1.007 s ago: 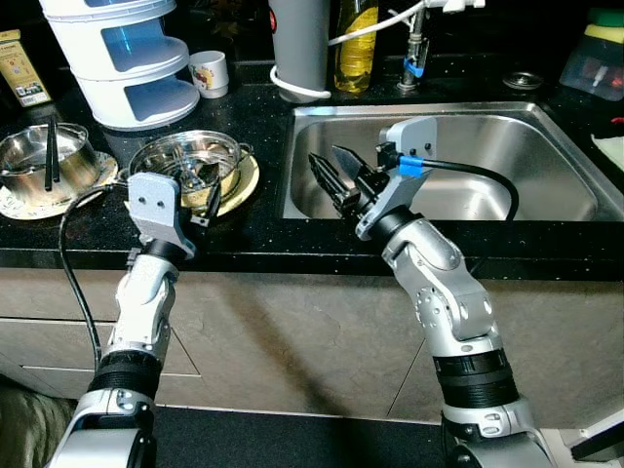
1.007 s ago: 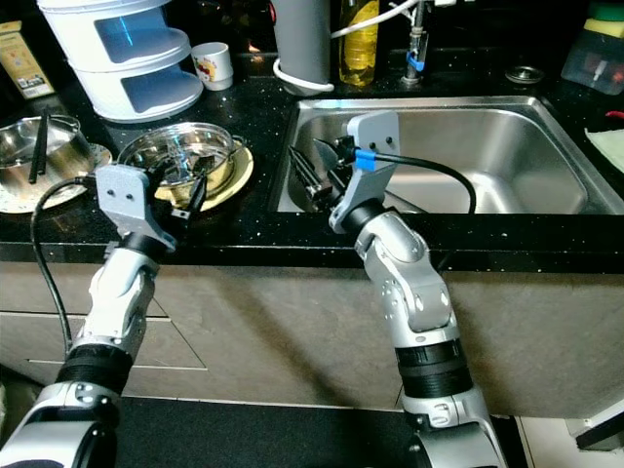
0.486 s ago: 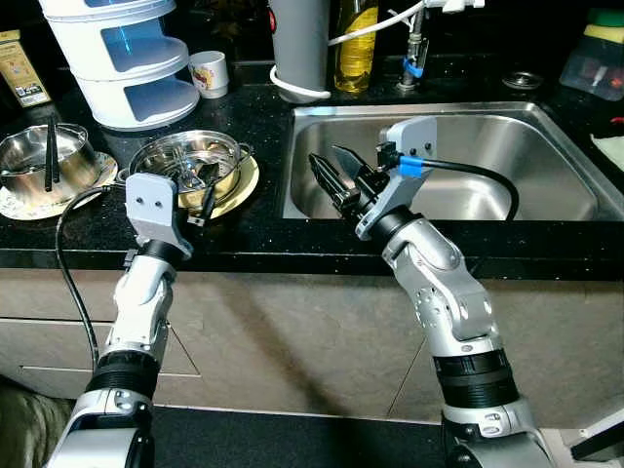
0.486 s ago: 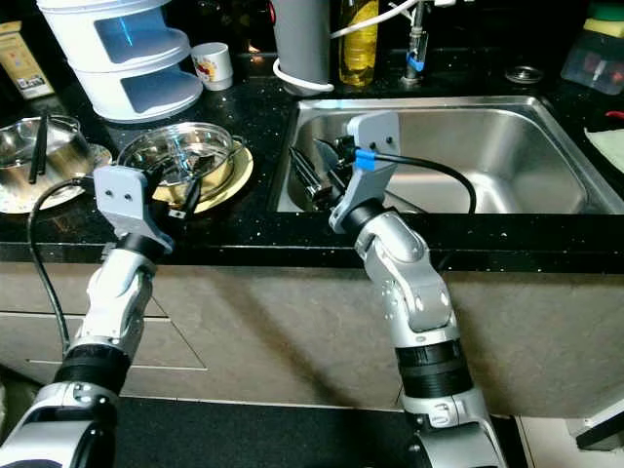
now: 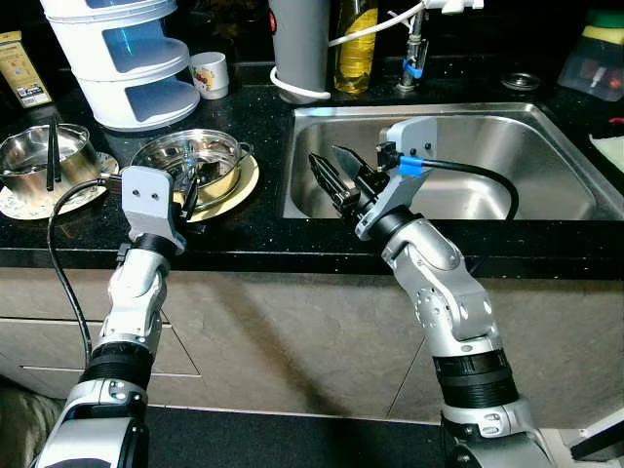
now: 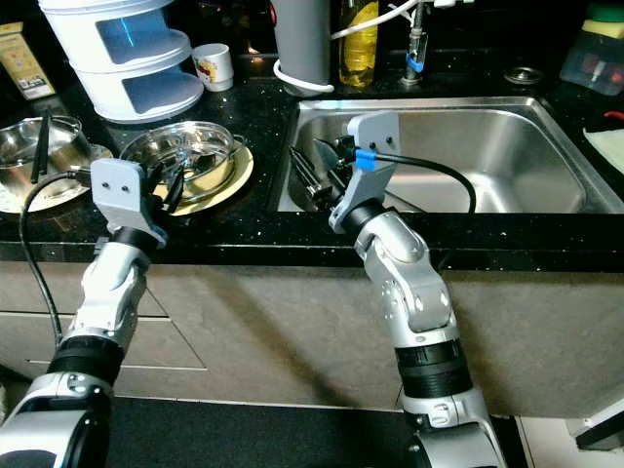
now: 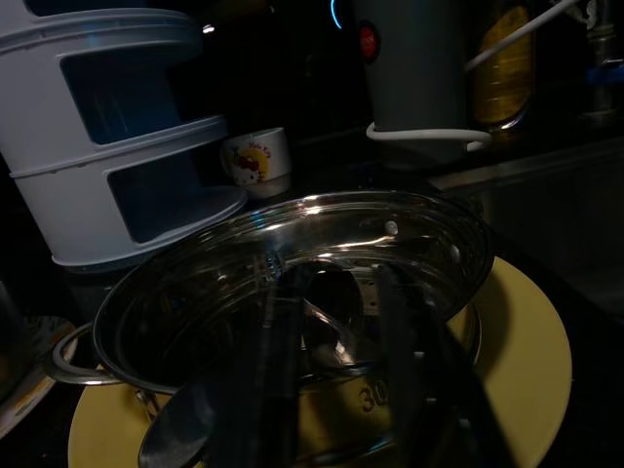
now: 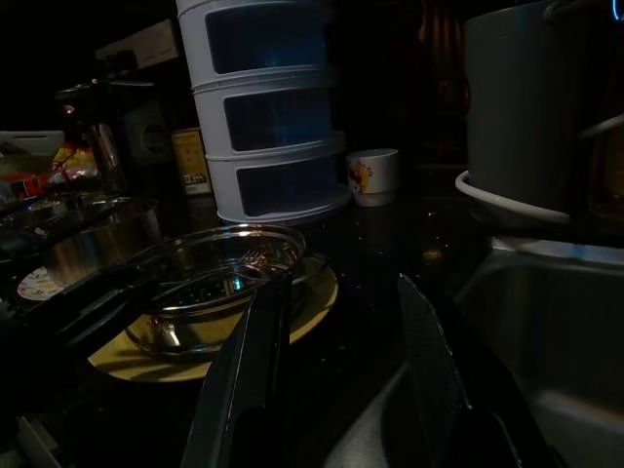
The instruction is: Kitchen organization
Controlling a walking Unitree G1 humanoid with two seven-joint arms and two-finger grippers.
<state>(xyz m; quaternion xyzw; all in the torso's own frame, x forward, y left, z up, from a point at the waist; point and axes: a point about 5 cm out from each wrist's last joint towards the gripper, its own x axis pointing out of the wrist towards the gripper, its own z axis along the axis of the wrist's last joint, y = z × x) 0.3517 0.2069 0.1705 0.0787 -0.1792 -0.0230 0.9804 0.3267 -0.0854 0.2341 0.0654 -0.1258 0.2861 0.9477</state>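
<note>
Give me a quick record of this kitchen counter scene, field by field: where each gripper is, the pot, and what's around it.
left gripper: open, at the near rim of the steel pot
right gripper: open, over the sink's left edge
steel pot: on yellow plate, utensils inside
sink: steel, right of the pot
behind pot: white tiered container, small mug

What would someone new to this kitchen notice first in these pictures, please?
Most likely the two silver arms reaching over the black counter: the left claw sits at the near rim of a steel pot on a yellow plate, its fingers apart. The right claw hovers open over the left end of the steel sink. Behind the pot stands a white tiered rack.
</note>
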